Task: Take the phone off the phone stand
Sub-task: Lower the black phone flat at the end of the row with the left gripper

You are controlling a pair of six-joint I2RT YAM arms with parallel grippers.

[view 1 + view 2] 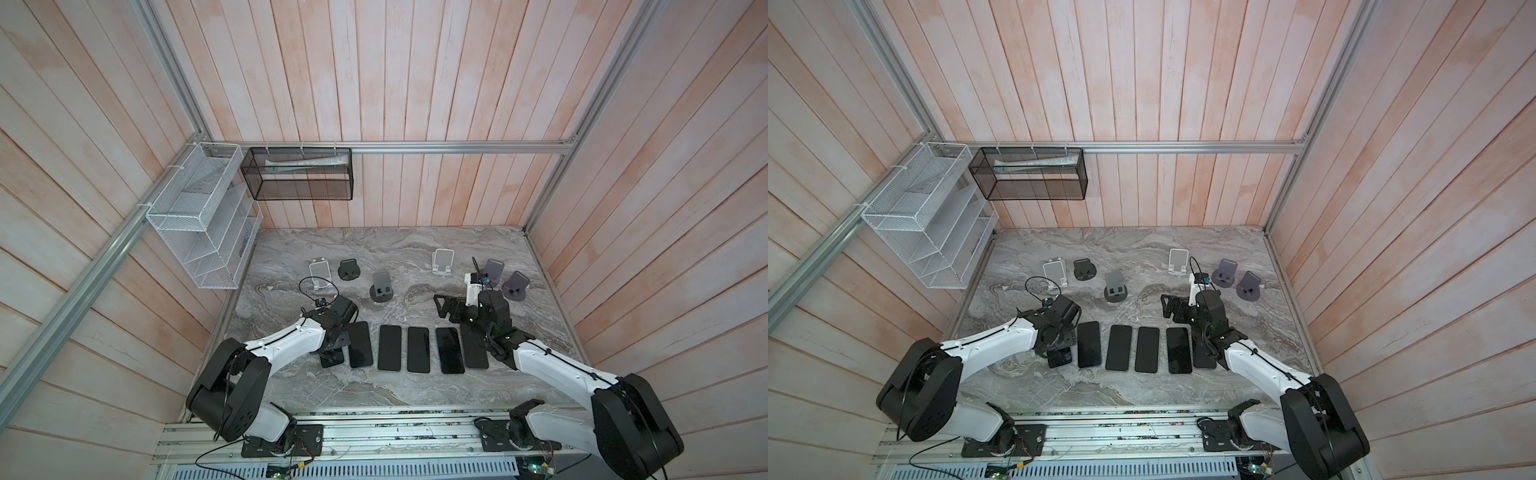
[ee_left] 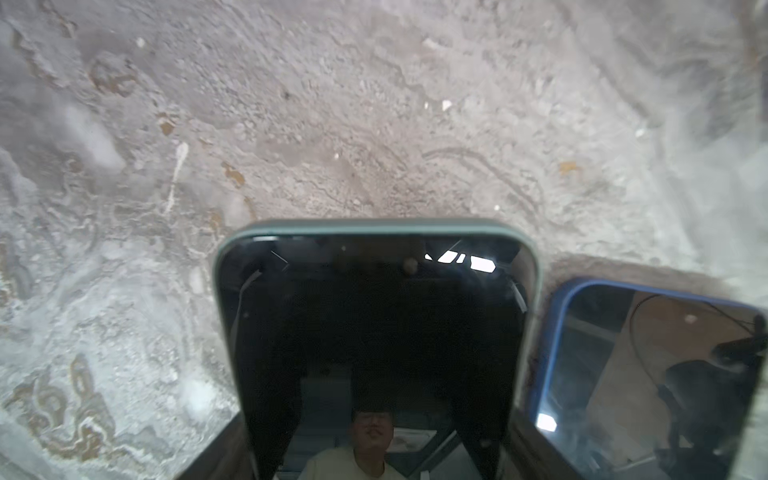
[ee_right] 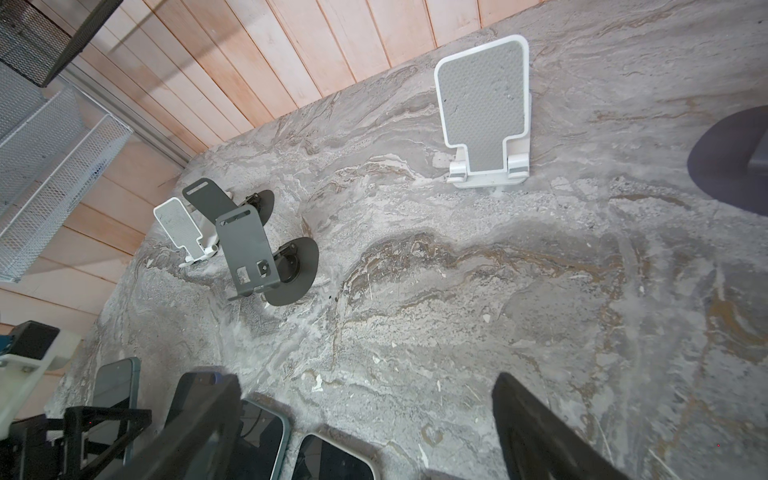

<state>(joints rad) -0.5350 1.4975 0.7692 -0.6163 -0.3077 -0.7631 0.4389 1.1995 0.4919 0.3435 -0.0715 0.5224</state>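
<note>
The left gripper (image 2: 374,451) points down at the marble table (image 1: 374,390). Its fingers (image 2: 220,453) are drawn in against the two long edges of the green-edged phone (image 2: 374,332), which fills the space between them; its far end juts out past the fingertips. In both top views this phone (image 1: 332,359) (image 1: 1059,359) shows only as a short dark end below the left gripper (image 1: 332,349), at the left end of a row of phones lying screen-up. Just beside the fingers, on the side toward the row, lies the blue-edged phone (image 2: 648,374) (image 1: 360,345), close to the held phone but not touching it.

The right gripper (image 3: 368,380) (image 1: 442,306) hangs above the table with its fingers (image 3: 540,432) spread wide and only bare marble between them. Below and behind the right fingers lie the row's other phones, among them a grey-edged phone (image 3: 266,436) and a white-edged phone (image 3: 332,457).

Well ahead of those spread fingers stands a white phone stand (image 3: 482,108) (image 1: 441,261), upright, its grey back plate in plain sight. Farther off to one side stands a dark grey phone stand (image 3: 249,249) (image 1: 381,286), with a black phone stand (image 1: 348,269) and a second white phone stand (image 1: 320,272) beyond it. Two purple phone stands (image 1: 493,270) (image 1: 515,284) stand behind the right wrist. The green-edged phone is well apart from every stand.
</note>
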